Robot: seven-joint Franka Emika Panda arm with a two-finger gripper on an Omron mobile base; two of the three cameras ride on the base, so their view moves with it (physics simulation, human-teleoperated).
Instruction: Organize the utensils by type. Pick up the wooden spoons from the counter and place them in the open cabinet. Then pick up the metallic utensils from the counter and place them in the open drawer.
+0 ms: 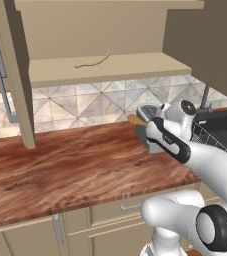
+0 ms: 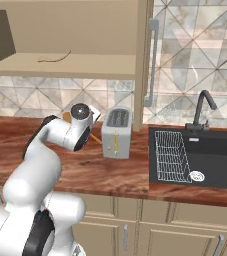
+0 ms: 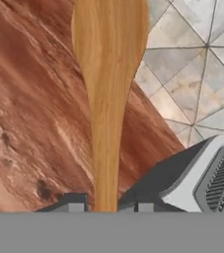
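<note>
Hand view shows the gripper [image 3: 106,207] clamped on the wooden spoon [image 3: 108,74] (first step under way), which next needs lifting to the cabinet shelf [image 1: 110,67] at upper centre.

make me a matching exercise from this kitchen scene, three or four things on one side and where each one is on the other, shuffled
Things:
1. wooden spoon
2. toaster
3. wire rack
4. faucet

Places:
A. lying in the black sink
B. clamped in the gripper, above the counter
C. behind the sink, by the tiled wall
D. standing on the counter left of the sink

Pairs: 1-B, 2-D, 3-A, 4-C
</note>
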